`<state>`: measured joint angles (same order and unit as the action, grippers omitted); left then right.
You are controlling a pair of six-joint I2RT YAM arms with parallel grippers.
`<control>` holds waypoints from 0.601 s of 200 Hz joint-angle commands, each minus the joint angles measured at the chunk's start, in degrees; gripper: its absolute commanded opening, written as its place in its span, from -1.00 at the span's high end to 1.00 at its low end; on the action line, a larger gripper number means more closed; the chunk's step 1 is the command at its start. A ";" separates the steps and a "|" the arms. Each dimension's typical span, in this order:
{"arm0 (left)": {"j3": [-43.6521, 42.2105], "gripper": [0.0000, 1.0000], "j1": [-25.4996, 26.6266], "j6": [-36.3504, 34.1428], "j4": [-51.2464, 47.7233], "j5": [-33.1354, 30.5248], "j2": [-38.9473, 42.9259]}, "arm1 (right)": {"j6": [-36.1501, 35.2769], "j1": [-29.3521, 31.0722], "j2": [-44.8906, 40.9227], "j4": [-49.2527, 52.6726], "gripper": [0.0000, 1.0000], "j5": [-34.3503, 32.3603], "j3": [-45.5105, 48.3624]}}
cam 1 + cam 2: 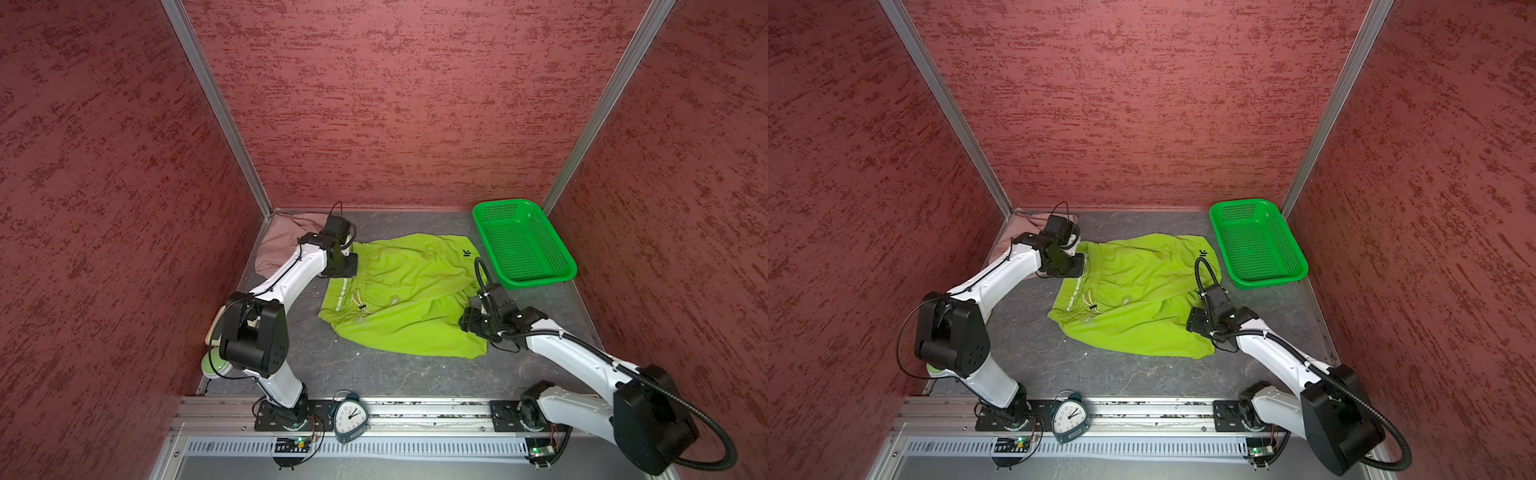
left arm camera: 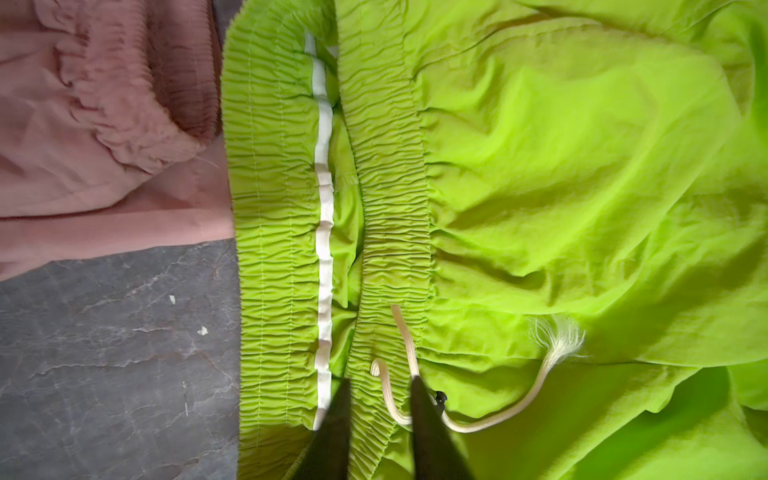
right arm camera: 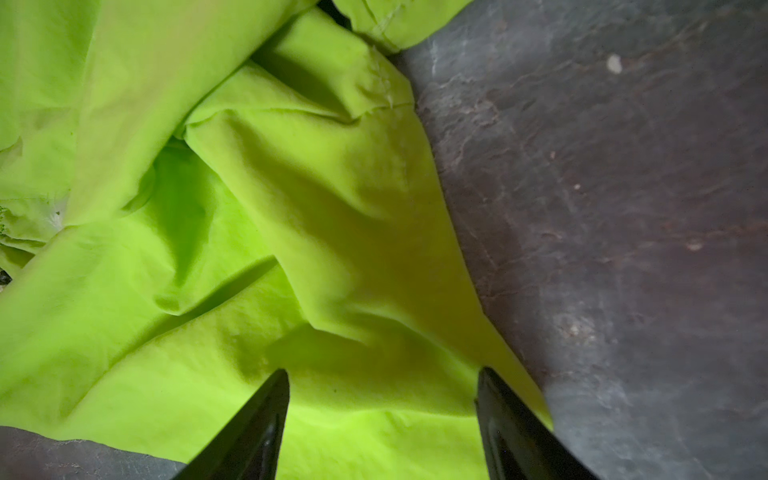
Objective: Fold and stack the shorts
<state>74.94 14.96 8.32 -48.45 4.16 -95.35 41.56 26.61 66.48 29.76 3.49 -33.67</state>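
While the lime green shorts lie rumpled at the middle of the worktop, the pink shorts sit bunched in its far left corner. The left gripper stands narrowly parted astride the green waistband. The right gripper gapes wide over a leg hem, near the basket.

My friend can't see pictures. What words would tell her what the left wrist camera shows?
The left gripper, jaws apart, straddles the gathered waistband of the lime green shorts, near their pale drawstring. The pink shorts lie bunched beside them on the grey table.
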 commanded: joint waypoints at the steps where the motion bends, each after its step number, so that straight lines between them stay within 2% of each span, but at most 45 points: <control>1: -5.32 -0.33 -1.13 1.19 4.66 8.53 0.17 | 0.21 -0.35 1.18 -0.89 -0.47 -0.17 -0.51; 22: -11.40 -0.62 -2.11 3.42 10.07 15.26 1.38 | -0.46 -0.33 2.84 -1.04 -0.49 0.47 -0.95; 70: -15.34 -0.64 -1.91 3.47 13.94 14.88 -1.36 | -0.56 -0.38 3.18 -1.81 -0.50 1.00 -0.73; 90: -14.27 -0.44 -1.51 3.12 14.21 13.80 -3.28 | -0.10 -0.33 2.77 -2.40 -0.50 1.34 -0.13; 104: -13.60 -0.08 -1.27 3.11 13.78 14.83 -4.26 | 0.18 -0.33 2.32 -2.42 -0.50 1.27 0.30; 120: -13.66 0.21 -0.90 3.31 12.63 15.04 -4.32 | 0.20 -0.33 2.07 -2.10 -0.51 1.09 0.36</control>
<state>60.23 13.50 12.16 -36.18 17.82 -98.91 41.36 26.57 69.60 28.64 4.67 -33.67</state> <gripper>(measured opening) 0.470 0.750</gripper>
